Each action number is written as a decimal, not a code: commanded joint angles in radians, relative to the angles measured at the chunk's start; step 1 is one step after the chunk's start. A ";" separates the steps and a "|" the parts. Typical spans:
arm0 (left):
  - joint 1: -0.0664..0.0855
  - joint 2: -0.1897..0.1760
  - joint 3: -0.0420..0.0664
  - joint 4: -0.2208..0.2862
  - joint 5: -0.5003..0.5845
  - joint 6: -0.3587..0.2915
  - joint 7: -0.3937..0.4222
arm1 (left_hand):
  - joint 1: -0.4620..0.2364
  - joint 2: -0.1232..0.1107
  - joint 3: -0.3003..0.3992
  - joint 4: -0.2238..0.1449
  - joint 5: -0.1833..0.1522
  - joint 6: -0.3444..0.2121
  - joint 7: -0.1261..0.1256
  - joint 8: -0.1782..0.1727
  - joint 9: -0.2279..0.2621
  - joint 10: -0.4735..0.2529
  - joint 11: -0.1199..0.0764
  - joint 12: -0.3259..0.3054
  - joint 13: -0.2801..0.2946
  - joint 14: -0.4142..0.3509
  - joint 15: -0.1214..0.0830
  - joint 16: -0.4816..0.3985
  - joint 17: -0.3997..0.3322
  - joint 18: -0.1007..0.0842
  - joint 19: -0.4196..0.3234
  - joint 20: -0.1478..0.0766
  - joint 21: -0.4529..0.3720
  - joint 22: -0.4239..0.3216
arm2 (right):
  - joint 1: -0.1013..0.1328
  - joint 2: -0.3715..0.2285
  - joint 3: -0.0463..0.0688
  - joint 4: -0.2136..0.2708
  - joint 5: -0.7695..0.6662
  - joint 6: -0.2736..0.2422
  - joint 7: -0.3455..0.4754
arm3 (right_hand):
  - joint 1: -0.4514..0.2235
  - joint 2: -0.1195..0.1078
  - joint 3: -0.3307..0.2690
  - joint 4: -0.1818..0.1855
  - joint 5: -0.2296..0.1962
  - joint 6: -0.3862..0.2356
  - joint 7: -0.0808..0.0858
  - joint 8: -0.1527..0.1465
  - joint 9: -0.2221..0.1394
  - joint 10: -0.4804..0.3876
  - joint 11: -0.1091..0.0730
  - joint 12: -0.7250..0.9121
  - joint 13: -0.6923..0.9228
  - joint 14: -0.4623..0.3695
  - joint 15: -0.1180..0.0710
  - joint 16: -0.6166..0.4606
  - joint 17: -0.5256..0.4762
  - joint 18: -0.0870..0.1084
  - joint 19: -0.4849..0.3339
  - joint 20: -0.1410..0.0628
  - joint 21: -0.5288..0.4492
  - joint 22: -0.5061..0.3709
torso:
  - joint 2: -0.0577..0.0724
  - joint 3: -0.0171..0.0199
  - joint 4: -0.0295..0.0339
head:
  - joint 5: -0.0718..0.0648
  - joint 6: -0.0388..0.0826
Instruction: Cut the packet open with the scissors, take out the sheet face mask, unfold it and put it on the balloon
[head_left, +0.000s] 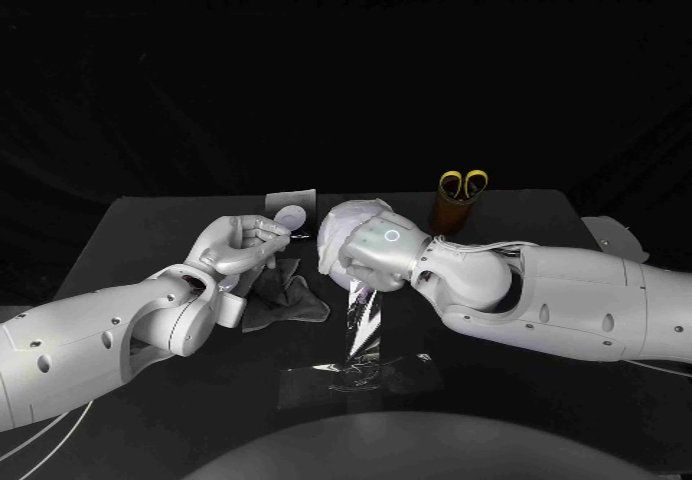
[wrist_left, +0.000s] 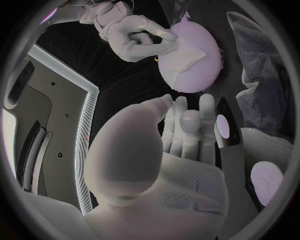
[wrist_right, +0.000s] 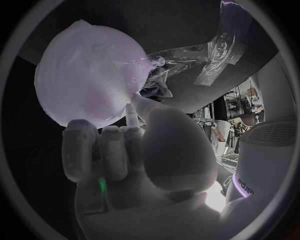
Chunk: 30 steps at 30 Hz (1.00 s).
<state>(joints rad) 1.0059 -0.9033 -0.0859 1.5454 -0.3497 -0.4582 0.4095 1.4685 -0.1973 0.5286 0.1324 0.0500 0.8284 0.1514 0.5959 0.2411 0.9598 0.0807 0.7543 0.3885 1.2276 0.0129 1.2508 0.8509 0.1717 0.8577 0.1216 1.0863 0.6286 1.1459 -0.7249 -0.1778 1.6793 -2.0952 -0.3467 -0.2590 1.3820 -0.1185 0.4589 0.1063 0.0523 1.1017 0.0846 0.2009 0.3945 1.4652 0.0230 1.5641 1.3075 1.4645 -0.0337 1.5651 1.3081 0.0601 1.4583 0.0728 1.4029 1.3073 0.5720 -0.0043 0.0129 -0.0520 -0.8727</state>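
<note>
A pale lavender balloon (head_left: 346, 222) stands at the table's middle, with the white sheet mask (head_left: 335, 240) draped over it. My right hand (head_left: 378, 255) is against the balloon's near right side. In the right wrist view, thumb and fingers (wrist_right: 100, 145) pinch the mask's edge beside the balloon (wrist_right: 87, 75). The left wrist view shows that right hand (wrist_left: 131, 32) touching the balloon (wrist_left: 190, 60), where a white patch of mask (wrist_left: 187, 56) lies. My left hand (head_left: 242, 243) hovers just left of the balloon with loosely bent fingers (wrist_left: 187, 125) holding nothing. The yellow-handled scissors (head_left: 463, 183) stand in a brown cup (head_left: 456, 212).
A dark cloth (head_left: 281, 300) lies under my left hand. Clear plastic film (head_left: 361, 372) is spread on the table's near middle, and a strip of it (head_left: 358, 305) hangs below the balloon. A flat grey piece (head_left: 293, 195) sits behind the left hand.
</note>
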 joint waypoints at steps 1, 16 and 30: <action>0.002 0.001 0.001 0.004 0.004 0.006 0.002 | -0.002 0.010 0.005 0.002 -0.002 0.000 0.008 -0.004 -0.001 0.008 -0.001 -0.006 -0.001 0.006 0.003 0.005 0.001 0.012 0.009 0.000 -0.005 -0.001 | -0.001 0.001 -0.001 -0.006 -0.023 0.040 -0.018 | 0.006 0.006 0.007 -0.001 -0.004 0.012 -0.001 0.007 0.005 0.106 -0.009 0.007 0.263 0.106 -0.009 0.006 0.263 -0.017 0.005 -0.005 0.003 0.171 | 0.000 0.0002 0.0003 | -0.001 0.000; 0.002 -0.002 0.001 0.006 0.004 0.001 -0.002 | -0.001 0.010 0.005 0.002 -0.002 0.000 0.008 -0.004 -0.001 0.008 -0.001 -0.006 -0.001 0.007 0.003 0.006 0.001 0.012 0.010 0.000 -0.005 -0.001 | -0.001 -0.001 -0.001 0.002 -0.051 -0.029 -0.019 | -0.002 0.044 0.025 0.007 -0.004 0.033 -0.014 0.038 0.024 0.106 -0.021 0.007 0.263 0.106 -0.016 0.006 0.263 -0.021 0.015 -0.012 0.017 0.181 | -0.001 0.0000 -0.0001 | -0.003 0.000; 0.001 -0.002 0.001 0.009 0.004 0.000 -0.002 | -0.001 0.012 0.005 0.002 -0.002 -0.001 0.009 -0.004 -0.001 0.009 -0.001 -0.006 -0.002 0.006 0.003 0.005 -0.002 0.012 0.011 0.000 -0.004 -0.001 | -0.003 -0.035 -0.001 0.064 -0.040 -0.101 0.008 | -0.054 0.094 -0.030 0.022 -0.002 -0.027 -0.040 0.228 0.261 0.106 -0.045 0.007 0.263 0.106 -0.035 0.006 0.263 -0.018 0.007 -0.026 0.000 0.179 | -0.001 -0.0002 -0.0003 | -0.002 0.000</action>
<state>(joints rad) 1.0059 -0.9064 -0.0859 1.5508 -0.3495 -0.4596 0.4025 1.4685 -0.1973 0.5286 0.1324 0.0500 0.8284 0.1513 0.5959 0.2411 0.9598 0.0807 0.7543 0.3872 1.2276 0.0129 1.2507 0.8506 0.1692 0.8651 0.1217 1.0863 0.6281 1.1433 -0.7580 -0.1789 1.7381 -2.1227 -0.4230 -0.2556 1.3275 -0.0351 0.4330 0.1282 0.0456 1.0815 0.0462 0.3101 0.4149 1.4666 -0.0144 1.5671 1.3073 1.4650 -0.0632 1.5657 1.3081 0.0452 1.4630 0.0533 1.4056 1.3078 0.5715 -0.0047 0.0127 -0.0546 -0.8727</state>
